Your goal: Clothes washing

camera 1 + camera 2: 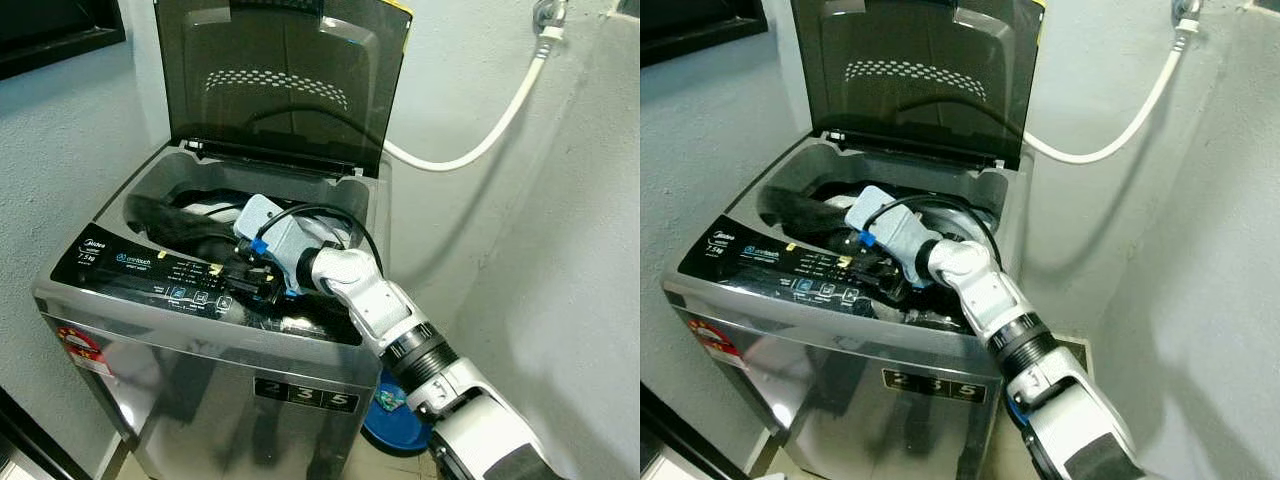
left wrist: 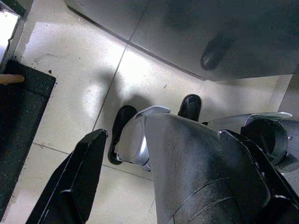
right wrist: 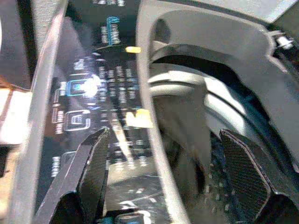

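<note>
A silver top-load washing machine [image 1: 200,345] stands with its dark lid [image 1: 280,80] raised. Dark clothes [image 1: 190,215] lie in the tub. My right gripper [image 1: 245,282] reaches over the front rim, beside the black control panel [image 1: 140,270]. In the right wrist view its fingers [image 3: 91,172] are spread wide, one over the panel [image 3: 88,93], the other over the tub, so it is open with nothing gripped. My left gripper [image 2: 163,186] hangs open beside my leg, above the tiled floor [image 2: 79,70].
A white hose [image 1: 480,130] runs along the wall from a tap to behind the machine. A blue basin [image 1: 395,420] sits on the floor at the machine's right. Walls close in on both sides. A dark mat [image 2: 18,116] lies by my feet.
</note>
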Tool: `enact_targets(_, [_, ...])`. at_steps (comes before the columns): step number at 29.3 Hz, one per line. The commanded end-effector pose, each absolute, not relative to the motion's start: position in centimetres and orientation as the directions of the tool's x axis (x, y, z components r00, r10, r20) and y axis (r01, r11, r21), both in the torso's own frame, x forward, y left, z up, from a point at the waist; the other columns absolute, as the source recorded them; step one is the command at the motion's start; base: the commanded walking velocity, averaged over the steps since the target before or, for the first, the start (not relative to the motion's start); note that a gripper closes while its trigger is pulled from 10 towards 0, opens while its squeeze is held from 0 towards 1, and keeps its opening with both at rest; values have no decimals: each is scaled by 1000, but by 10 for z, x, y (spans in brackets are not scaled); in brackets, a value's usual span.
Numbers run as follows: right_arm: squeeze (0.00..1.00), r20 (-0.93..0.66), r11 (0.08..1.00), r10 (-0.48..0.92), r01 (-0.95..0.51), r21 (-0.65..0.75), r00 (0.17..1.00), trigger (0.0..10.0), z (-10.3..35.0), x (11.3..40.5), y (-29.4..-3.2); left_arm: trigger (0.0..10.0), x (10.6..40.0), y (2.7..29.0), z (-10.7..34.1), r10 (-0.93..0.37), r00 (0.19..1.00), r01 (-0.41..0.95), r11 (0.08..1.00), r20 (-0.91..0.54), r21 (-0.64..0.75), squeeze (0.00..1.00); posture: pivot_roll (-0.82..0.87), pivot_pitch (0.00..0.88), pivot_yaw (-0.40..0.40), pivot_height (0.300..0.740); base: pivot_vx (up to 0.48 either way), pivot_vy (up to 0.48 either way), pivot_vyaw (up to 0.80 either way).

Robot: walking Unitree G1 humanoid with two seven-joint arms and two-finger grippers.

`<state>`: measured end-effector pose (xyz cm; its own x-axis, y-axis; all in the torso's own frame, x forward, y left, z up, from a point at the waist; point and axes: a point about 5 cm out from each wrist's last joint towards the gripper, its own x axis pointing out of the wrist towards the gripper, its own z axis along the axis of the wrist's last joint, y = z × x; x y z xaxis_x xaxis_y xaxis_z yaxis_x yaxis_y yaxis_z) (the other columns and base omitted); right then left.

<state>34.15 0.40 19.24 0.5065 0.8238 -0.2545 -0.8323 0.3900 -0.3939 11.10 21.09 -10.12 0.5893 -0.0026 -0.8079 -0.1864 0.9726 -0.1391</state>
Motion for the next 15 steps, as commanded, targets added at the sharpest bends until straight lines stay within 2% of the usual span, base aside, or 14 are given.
enact_targets(1, [27,-299,375,812,-841,-390,501,10000,182,337,7,10000,106,207,-103,-17,573,-177,973,-819,-144,0,190,0,-79,740,0,0,0])
enact_targets(3, [27,-305,390,798,-831,-397,520,10000,180,338,7,10000,106,207,-103,-18,574,-176,974,-819,-145,0,190,0,-79,740,0,0,0])
enact_targets(4, [0,-282,451,773,-805,-384,568,10000,182,344,6,10000,107,206,-103,-18,575,-175,974,-818,-145,0,191,0,-79,740,0,0,0])
enact_targets(5, [0,-282,451,773,-805,-384,568,10000,182,344,6,10000,107,206,-103,-18,575,-175,974,-818,-145,0,191,0,-79,740,0,0,0])
enact_targets(6, [0,-212,541,749,-765,-349,627,10000,191,352,3,10000,107,206,-103,-19,575,-174,974,-818,-145,0,192,0,-80,740,0,0,0])
enact_targets(7, [0,-212,541,749,-765,-349,627,10000,191,352,3,10000,107,206,-103,-19,575,-174,974,-818,-145,0,192,0,-80,740,0,0,0])
enact_targets(8, [0,47,621,784,-778,-94,619,10000,227,358,4,10000,106,206,-103,-15,576,-180,973,-817,-145,0,192,0,-80,740,0,0,0])
enact_targets(9, [0,47,621,784,-778,-94,619,10000,227,358,4,10000,106,206,-103,-15,576,-180,973,-817,-145,0,192,0,-80,740,0,0,0])
enact_targets(10, [0,162,582,801,-813,11,576,10000,242,355,2,10000,106,207,-103,-12,576,-184,972,-818,-144,0,192,0,-80,740,0,0,0])
enact_targets(11, [0,245,514,824,-856,58,512,10000,252,350,1,10000,106,207,-103,-7,576,-193,971,-817,-144,0,192,0,-80,740,0,0,0])
enact_targets(12, [0,245,514,824,-856,58,512,10000,252,350,1,10000,106,207,-103,-7,576,-193,971,-817,-144,0,192,0,-80,740,0,0,0])
enact_targets(15, [0,317,372,875,-927,48,367,10000,257,332,2,10000,106,209,-103,4,578,-203,969,-816,-139,0,194,0,-75,740,0,0,0])
